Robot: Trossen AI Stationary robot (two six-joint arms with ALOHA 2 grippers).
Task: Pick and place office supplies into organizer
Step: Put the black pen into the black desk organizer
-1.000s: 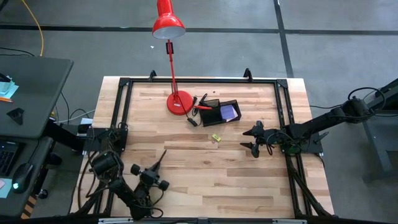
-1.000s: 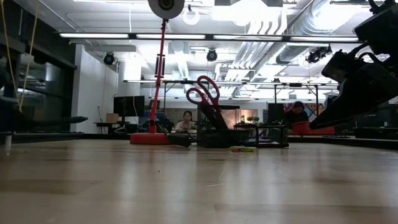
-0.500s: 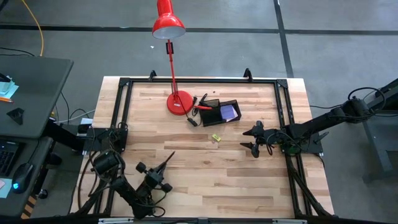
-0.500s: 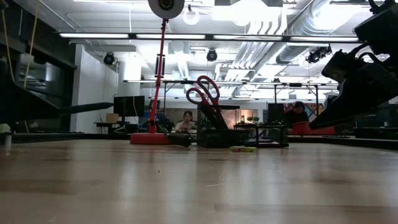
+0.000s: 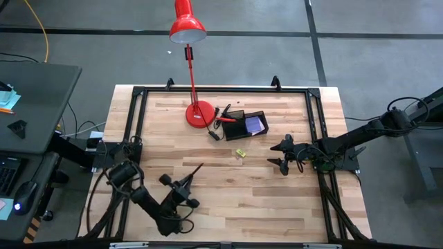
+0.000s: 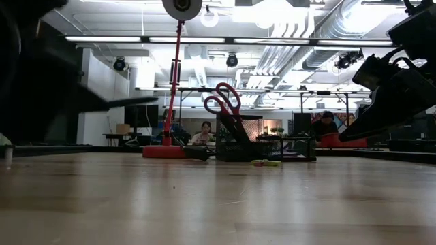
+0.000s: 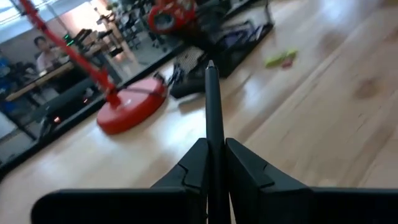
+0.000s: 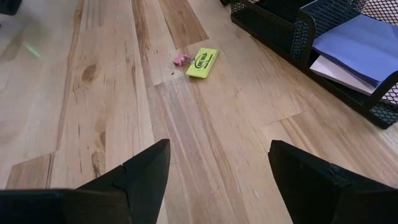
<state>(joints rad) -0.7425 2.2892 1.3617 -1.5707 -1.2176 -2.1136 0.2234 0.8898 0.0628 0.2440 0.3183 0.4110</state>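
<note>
My left gripper (image 5: 187, 182) is near the table's front left, shut on a thin dark pen (image 5: 195, 173) that points toward the organizer. The black mesh organizer (image 5: 243, 124) stands at the far middle. It holds a purple-blue pad (image 8: 357, 37) and upright red-handled scissors (image 6: 221, 102). A small yellow piece (image 5: 240, 153) lies flat on the wood in front of it. My right gripper (image 5: 275, 153) waits open at the right, its fingers pointing at the yellow piece (image 8: 203, 62). My left gripper pinches the pen's rear part (image 7: 215, 146) between its two fingers (image 7: 198, 165). The pen lies along the fingers and sticks out ahead of them, its tip (image 7: 210, 63) toward the far right. It is lifted clear of the table, nearly level.
A red desk lamp stands with its round base (image 5: 199, 114) just left of the organizer, and a dark object (image 5: 214, 134) lies between them. A black frame (image 5: 135, 124) runs around the table's edges. Bare wood stretches between the pen and the organizer.
My left gripper has carried the pen toward the table's right edge and slightly up, rolling its wrist. The pen now swings more toward the organizer and stays clear of the table.
</note>
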